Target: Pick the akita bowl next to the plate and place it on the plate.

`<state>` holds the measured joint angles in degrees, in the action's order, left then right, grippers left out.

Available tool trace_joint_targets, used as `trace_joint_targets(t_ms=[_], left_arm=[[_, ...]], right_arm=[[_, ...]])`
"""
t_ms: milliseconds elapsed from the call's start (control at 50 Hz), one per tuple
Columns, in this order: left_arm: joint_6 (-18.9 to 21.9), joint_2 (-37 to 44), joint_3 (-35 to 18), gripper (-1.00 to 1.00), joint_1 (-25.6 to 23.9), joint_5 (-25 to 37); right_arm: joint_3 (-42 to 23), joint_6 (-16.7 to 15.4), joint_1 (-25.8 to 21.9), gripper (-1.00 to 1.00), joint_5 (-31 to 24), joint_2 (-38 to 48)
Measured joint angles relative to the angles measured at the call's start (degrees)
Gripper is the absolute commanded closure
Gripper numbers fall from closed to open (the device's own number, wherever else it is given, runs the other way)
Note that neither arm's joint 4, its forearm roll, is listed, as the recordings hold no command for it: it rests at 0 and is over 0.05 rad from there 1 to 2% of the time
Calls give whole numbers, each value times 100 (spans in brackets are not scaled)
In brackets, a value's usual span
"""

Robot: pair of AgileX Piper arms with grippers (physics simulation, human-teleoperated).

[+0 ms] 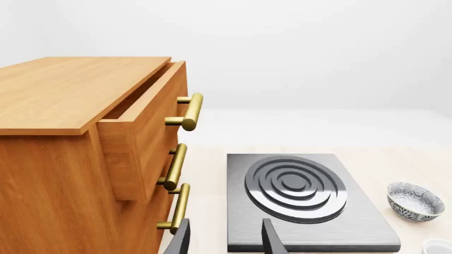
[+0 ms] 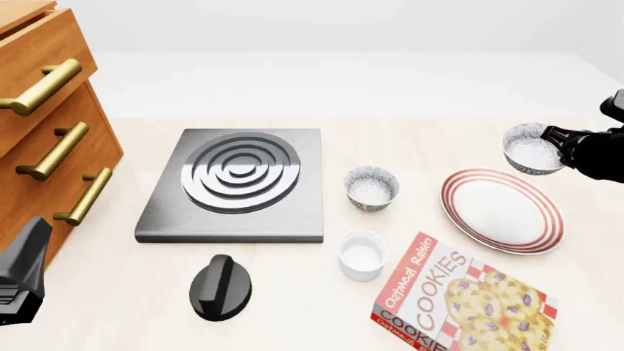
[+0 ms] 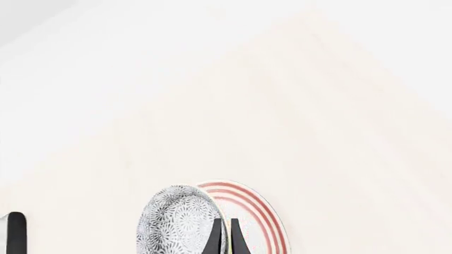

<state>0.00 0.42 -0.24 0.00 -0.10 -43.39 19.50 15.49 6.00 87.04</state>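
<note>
My right gripper (image 2: 557,141) is shut on the rim of the akita bowl (image 2: 531,148), a speckled grey-and-white bowl, speckled inside too. It holds the bowl tilted, just past the far right edge of the plate (image 2: 502,212), which is white with red rings. In the right wrist view the bowl (image 3: 175,222) stands on edge, with the gripper (image 3: 226,239) pinching its rim and the plate (image 3: 258,214) behind it. My left gripper (image 1: 224,241) is open and holds nothing, low at the near left by the cabinet.
A second alike bowl (image 2: 372,187) sits between the stove plate (image 2: 237,184) and the plate. A white ramekin (image 2: 362,254), a cookies box (image 2: 458,300) and a black knob (image 2: 221,287) lie nearer. A wooden cabinet (image 2: 44,139) with its top drawer open stands at left.
</note>
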Motion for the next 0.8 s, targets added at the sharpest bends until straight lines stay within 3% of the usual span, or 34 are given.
trace_joint_targets(t_ms=[800], left_arm=[[0, 0, 0, -100, 0, 0]], right_arm=[[498, 79, -323, 100, 250, -6]])
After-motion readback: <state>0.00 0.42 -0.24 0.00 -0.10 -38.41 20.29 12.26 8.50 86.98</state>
